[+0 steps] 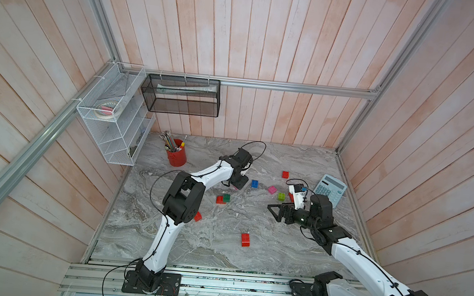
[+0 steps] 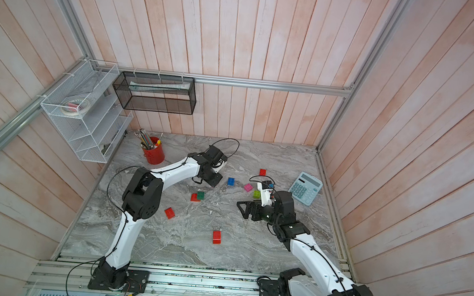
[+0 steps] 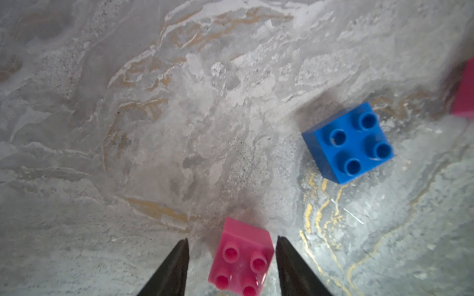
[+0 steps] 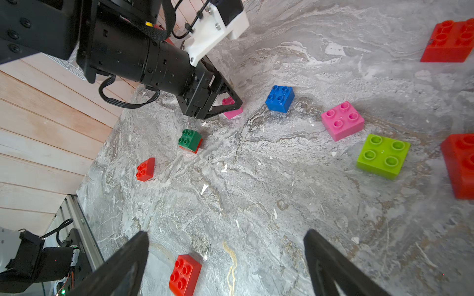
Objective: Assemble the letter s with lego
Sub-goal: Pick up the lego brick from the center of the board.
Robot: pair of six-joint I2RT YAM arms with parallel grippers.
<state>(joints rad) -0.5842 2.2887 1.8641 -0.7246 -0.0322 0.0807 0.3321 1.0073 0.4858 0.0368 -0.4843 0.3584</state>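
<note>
Toward 12 o'clock of the worktop's (image 1: 248, 262) middle in a top view, the left hand (image 1: 238, 183) is down low, with a pink brick (image 3: 241, 258) between its fingers (image 3: 171, 269). The jaws stand narrow around it. One finger is right at the brick's side and a sliver of marble shows at the other, so there is no clamp yet. The brick sits studs up on the marble.

The rest of the lego is scattered:
- Close by at 3 o'clock of the pink brick lies the blue brick (image 1: 255, 183).
- Further that way come a second pink brick (image 1: 272, 190) and the lime brick (image 1: 281, 196), each apart from the others.
- At 6 o'clock of the left hand, the dark green brick (image 1: 226, 197) touches a red brick (image 1: 219, 199).
- A long red brick (image 1: 245, 240) lies alone toward 6 o'clock of the worktop.
- A small red brick (image 1: 285, 174) lies near 1 o'clock.

The right hand (image 1: 274, 213) hovers out at 3 o'clock, jaws wide, with nothing between them. The calculator (image 1: 330, 190) lies beyond it by the 3 o'clock edge.
</note>
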